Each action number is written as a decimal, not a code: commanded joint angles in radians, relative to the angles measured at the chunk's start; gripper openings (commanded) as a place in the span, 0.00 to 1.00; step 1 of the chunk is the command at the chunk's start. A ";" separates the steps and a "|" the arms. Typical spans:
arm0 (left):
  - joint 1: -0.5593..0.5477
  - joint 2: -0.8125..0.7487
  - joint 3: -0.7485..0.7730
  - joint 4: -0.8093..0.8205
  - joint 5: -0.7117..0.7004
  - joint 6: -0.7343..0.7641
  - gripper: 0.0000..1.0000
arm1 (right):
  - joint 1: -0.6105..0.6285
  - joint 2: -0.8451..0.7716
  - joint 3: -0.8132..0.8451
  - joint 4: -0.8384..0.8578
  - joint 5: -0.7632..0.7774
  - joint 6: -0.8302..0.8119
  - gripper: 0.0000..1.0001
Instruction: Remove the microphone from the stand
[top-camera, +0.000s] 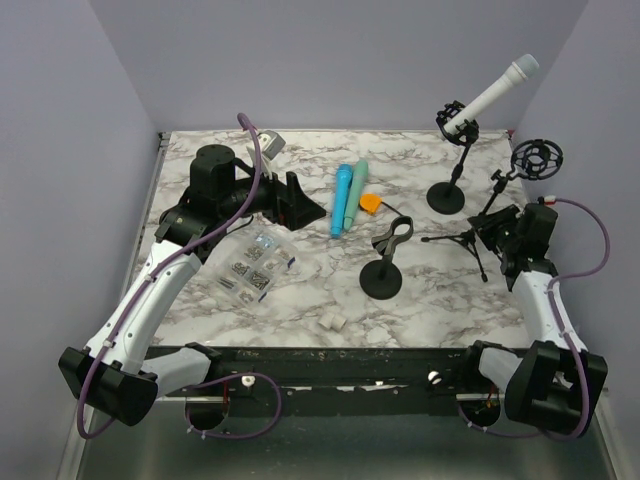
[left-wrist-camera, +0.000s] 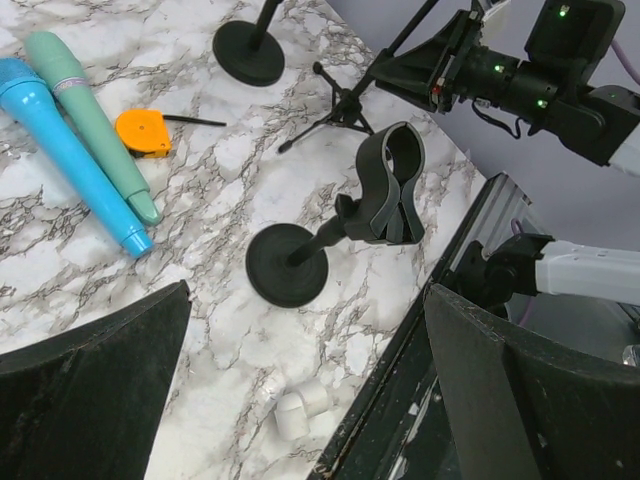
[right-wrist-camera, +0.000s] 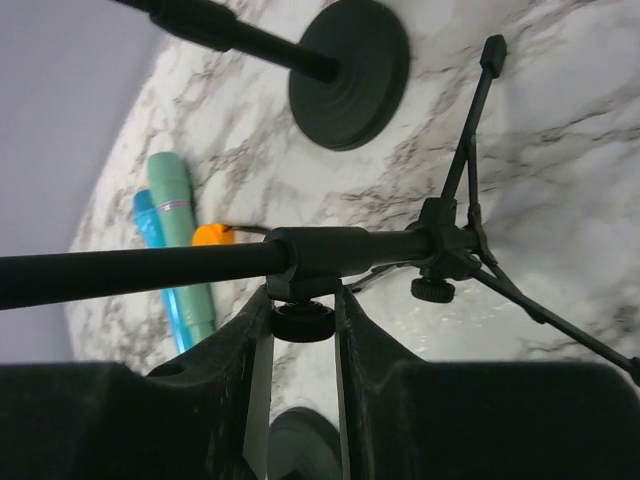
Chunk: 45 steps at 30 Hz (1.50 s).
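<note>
A white microphone (top-camera: 495, 95) sits tilted in a black shock mount on a round-base stand (top-camera: 446, 197) at the back right; the mic is out of view in both wrist views. My right gripper (top-camera: 497, 232) is shut on the pole clamp of a black tripod stand (right-wrist-camera: 303, 290), which carries an empty shock mount (top-camera: 537, 158). Its fingers (right-wrist-camera: 375, 350) flank the clamp knob. My left gripper (top-camera: 300, 205) is open and empty at mid-left, well away from the white microphone. In its wrist view the left gripper (left-wrist-camera: 305, 370) hangs above the marble.
A blue microphone (top-camera: 342, 198) and a teal one (top-camera: 355, 195) lie mid-table beside an orange tape measure (top-camera: 369, 203). An empty clip stand (top-camera: 385, 262) stands in front. There is a clear parts box (top-camera: 252, 268) at left and a small white fitting (top-camera: 332, 321) near the front edge.
</note>
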 joint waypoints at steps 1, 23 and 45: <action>-0.007 0.002 -0.005 0.009 0.019 0.011 0.99 | 0.010 -0.017 0.077 -0.258 0.264 -0.168 0.10; -0.010 0.018 -0.002 -0.011 -0.016 0.034 0.99 | 0.358 0.086 0.377 -0.526 0.619 -0.306 0.73; -0.028 0.020 -0.002 -0.019 -0.035 0.047 0.99 | 0.356 0.078 0.797 -0.605 0.791 -0.408 0.30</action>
